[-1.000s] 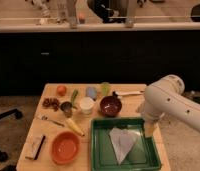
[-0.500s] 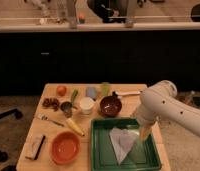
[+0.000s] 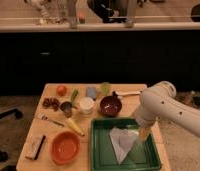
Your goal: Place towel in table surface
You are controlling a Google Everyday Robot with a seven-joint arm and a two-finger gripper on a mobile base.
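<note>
Here, a creased towel (image 3: 122, 142) is seen in a tray (image 3: 97, 150), the gripper (image 3: 144, 135) held unclenched beside it. Soft and light, it is likely best pinched at a crease.

Green tray (image 3: 96, 146) lies beside orange bowl (image 3: 66, 147), maroon bowl (image 3: 111, 106) behind.

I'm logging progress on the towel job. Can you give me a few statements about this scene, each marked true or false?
1. The towel lies inside the green tray. True.
2. The gripper has the towel lifted. False: it hangs open over the tray's right part, and the towel lies flat in the tray.
3. The orange bowl sits to the right of the tray. False: it sits to its left.
4. The maroon bowl stands on the table surface behind the tray. True.
</note>
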